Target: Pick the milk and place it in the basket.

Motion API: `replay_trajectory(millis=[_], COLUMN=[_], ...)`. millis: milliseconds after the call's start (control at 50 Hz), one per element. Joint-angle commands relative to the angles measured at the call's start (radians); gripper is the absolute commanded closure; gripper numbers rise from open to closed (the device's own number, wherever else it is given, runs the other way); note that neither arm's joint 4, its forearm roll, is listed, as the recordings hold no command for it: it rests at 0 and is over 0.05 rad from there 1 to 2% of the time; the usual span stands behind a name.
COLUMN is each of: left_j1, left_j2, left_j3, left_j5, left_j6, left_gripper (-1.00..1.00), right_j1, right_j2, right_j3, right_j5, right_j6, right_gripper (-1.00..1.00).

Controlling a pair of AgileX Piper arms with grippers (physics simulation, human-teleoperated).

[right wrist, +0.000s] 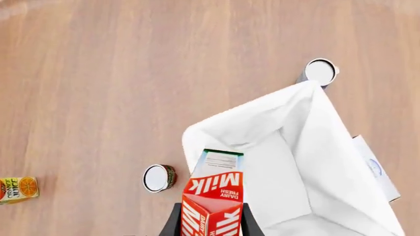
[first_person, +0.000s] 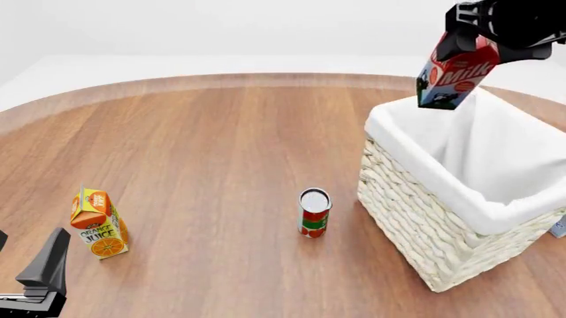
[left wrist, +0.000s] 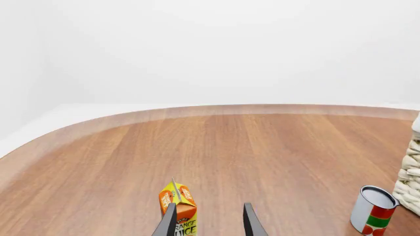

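The left gripper (left wrist: pixel 208 221) shows as two dark fingers (left wrist: pixel 166 223) set apart with nothing between them; an orange juice carton (left wrist: pixel 178 206) stands upright on the wooden table (left wrist: pixel 217 152) just beyond one finger, partly hidden by it; a red-and-green can (left wrist: pixel 373 210) stands well off to the side, just beside the woven basket (left wrist: pixel 410 179) at the frame's edge.

Simulated tabletop test bench, your view: rounded wood-grain table (first_person: pixel 221 132), featureless white backdrop, flat rendered shading, no room furnishings.
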Motion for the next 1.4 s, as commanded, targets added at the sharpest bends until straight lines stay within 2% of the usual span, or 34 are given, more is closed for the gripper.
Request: replay_trajectory(millis=[20,300,540,780,1100,1400], left_j1=[0.0,0.0,0.0,0.0,0.0,0.0], left_j2=[0.0,0.0,0.0,0.0,0.0,0.0], left_j3=[0.0,0.0,0.0,0.0,0.0,0.0], left_j5=[0.0,0.0,0.0,0.0,0.0,0.0], left_j6=[0.0,0.0,0.0,0.0,0.0,0.0], left_gripper=[-1.0,-1.0,-1.0,-1.0,-1.0,-1.0], right_j1=[-0.064,-0.137,-0.151,-0.178,-0.212,-0.233], right_j2=[-0.05,-0.073,-0.067,-0.052,-0.049,-0.008], right_j3=[0.059,0.146,0.178,0.232,0.332,0.347], right_j5=[0.0,0.0,-0.002,-0.043,-0.11,-0.146], right_j6=[0.013,0.034,0.062,0.057,0.081,0.087], right_gripper=[1.0,1.0,1.0,1.0,1.0,1.0])
